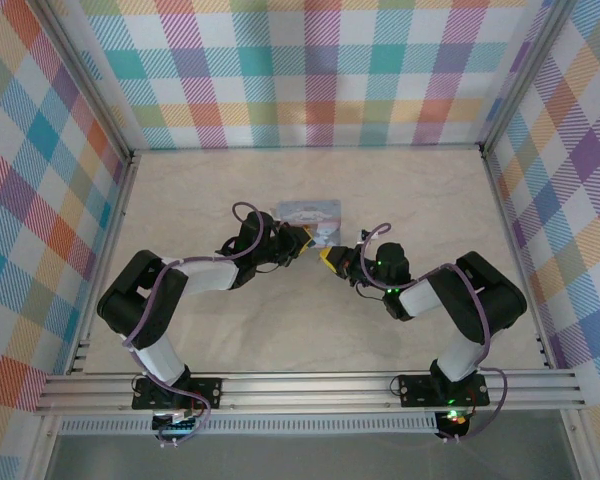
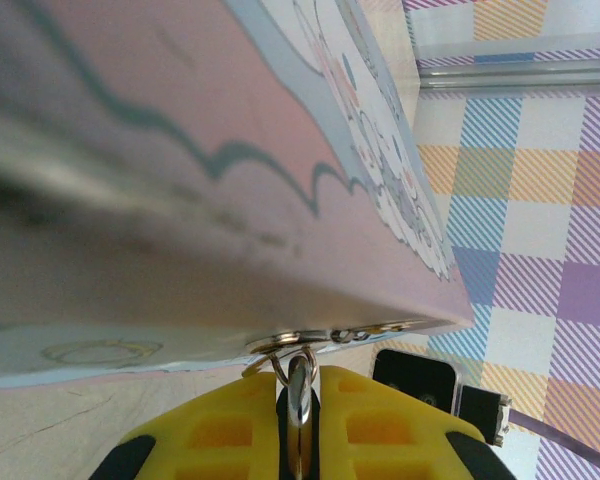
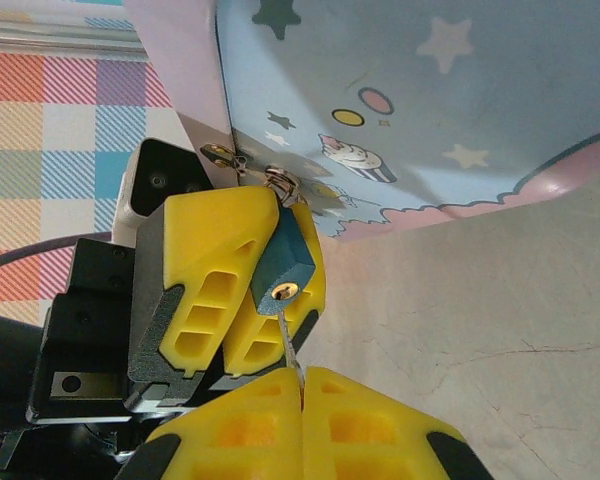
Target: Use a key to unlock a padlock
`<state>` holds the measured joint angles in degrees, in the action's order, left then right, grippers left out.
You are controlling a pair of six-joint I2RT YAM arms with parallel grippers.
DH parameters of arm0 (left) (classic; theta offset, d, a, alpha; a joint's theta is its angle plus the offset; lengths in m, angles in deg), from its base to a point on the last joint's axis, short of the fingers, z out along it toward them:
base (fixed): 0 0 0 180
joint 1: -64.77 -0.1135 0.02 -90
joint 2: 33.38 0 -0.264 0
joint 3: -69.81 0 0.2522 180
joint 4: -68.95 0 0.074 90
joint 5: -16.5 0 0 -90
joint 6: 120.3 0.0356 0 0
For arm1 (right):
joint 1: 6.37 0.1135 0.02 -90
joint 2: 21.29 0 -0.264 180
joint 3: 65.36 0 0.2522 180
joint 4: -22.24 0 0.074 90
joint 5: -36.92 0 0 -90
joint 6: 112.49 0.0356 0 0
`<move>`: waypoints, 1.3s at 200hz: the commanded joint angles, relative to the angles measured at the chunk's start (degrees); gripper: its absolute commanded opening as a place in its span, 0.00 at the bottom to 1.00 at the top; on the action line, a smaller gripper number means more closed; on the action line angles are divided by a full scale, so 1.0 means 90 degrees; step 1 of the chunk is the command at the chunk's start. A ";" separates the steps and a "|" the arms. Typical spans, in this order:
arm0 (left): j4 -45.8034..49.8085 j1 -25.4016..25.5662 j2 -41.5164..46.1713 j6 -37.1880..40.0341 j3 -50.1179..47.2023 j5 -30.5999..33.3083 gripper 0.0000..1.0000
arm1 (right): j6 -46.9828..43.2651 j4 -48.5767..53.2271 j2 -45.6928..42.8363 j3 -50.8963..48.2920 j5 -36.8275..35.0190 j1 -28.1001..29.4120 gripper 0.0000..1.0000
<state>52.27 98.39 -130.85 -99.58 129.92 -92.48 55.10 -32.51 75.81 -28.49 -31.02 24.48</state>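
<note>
In the right wrist view the small blue padlock (image 3: pixel 283 262) hangs from the metal hasp (image 3: pixel 278 180) of the pale blue cartoon tin (image 3: pixel 430 90). It is clamped between the left gripper's yellow fingers (image 3: pixel 215 270), with its brass keyhole facing down. My right gripper (image 3: pixel 302 385) is shut on the thin key (image 3: pixel 291 345). The key's tip meets the padlock's face at the keyhole; whether it is inside I cannot tell. In the left wrist view my left gripper (image 2: pixel 301 378) is shut on the padlock (image 2: pixel 299 395), seen edge-on under the tin (image 2: pixel 230 200). From above, both grippers (image 1: pixel 302 238) (image 1: pixel 328 255) meet at the tin's (image 1: pixel 308 212) near edge.
The tin lies mid-table on the beige surface (image 1: pixel 430 200). Plaid walls (image 1: pixel 320 70) enclose the back and both sides. An aluminium rail (image 1: pixel 310 385) runs along the near edge by the arm bases. Bare table lies to the left, right and behind the tin.
</note>
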 commanded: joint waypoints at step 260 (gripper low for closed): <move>-0.0689 0.0004 -0.0098 -0.0232 -0.0067 -0.0147 0.11 | -0.0203 0.0073 -0.0091 0.0201 -0.0059 0.0080 0.00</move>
<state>50.06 98.39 -131.42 -100.19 129.76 -92.48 54.64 -30.69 73.62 -28.62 -31.59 24.83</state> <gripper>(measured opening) 0.113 0.065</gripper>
